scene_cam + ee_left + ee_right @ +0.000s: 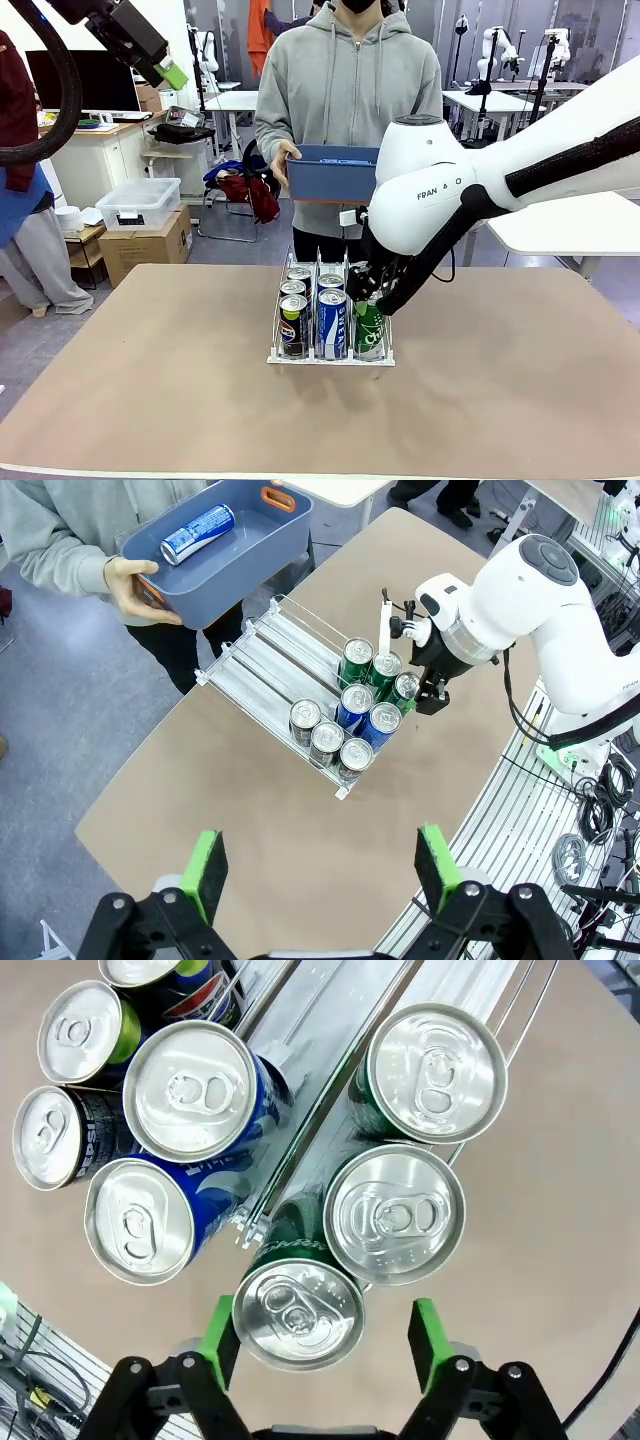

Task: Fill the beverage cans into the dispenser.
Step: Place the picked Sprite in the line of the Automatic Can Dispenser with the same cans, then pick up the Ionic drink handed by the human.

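The dispenser (265, 655) is set in the middle of the counter (150, 400), and eight beverage cans are stood upright at its near end, across its three lanes. Three green cans (395, 1213) are lined up in the lane on the robot's right. The foremost green can (298, 1315) is seen directly under the right claw (320, 1335). The claw's green pads (218, 1330) are held apart, one close against the can's rim and the other clear of it, so nothing is clamped.

Two blue-and-white cans (195, 1090) are stood in the middle lane, just beside the green row and parted from it by a thin clear divider (334, 1090). Three more cans fill the left lane, black Pepsi cans (55, 1135) among them.

In the front view the rear of the right lane is hidden by the right arm (440, 190). The left claw (320, 870) is held high on the robot's left, well apart from the dispenser, its jaws spread wide and empty.

Beyond the counter's far edge a blue bin (255, 555) is held by a person (340, 80), with one hand (125, 585) on its rim. A blue-and-white can (197, 535) is laid on its side inside the bin.
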Tool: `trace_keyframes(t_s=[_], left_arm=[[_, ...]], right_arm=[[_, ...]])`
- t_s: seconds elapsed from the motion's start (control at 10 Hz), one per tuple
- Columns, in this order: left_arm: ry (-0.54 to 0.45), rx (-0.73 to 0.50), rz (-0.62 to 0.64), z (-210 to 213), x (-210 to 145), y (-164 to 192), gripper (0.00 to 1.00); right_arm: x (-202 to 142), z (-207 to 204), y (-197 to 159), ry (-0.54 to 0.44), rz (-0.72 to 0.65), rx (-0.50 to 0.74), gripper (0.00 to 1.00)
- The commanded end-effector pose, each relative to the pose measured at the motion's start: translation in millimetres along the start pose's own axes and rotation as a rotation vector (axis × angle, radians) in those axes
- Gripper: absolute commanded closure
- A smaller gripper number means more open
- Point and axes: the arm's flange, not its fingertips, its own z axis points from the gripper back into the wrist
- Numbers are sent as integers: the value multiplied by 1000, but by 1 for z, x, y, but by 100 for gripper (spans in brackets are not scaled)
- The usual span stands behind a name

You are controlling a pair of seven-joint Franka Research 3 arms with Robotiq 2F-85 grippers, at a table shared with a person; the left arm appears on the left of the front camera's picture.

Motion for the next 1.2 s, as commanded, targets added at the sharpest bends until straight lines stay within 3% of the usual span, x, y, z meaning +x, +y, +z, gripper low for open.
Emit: trace_keyframes(t_s=[0.0,0.9,1.1], left_arm=[[0,-16,1,1,-2,1,0],[0,-16,1,1,-2,1,0],[0,-16,1,1,-2,1,0]], right_arm=[[-4,11,-3,-6,-24,-5,0],[-1,9,-2,-16,-15,6,0],[-9,49,-14,-74,94,67,0]])
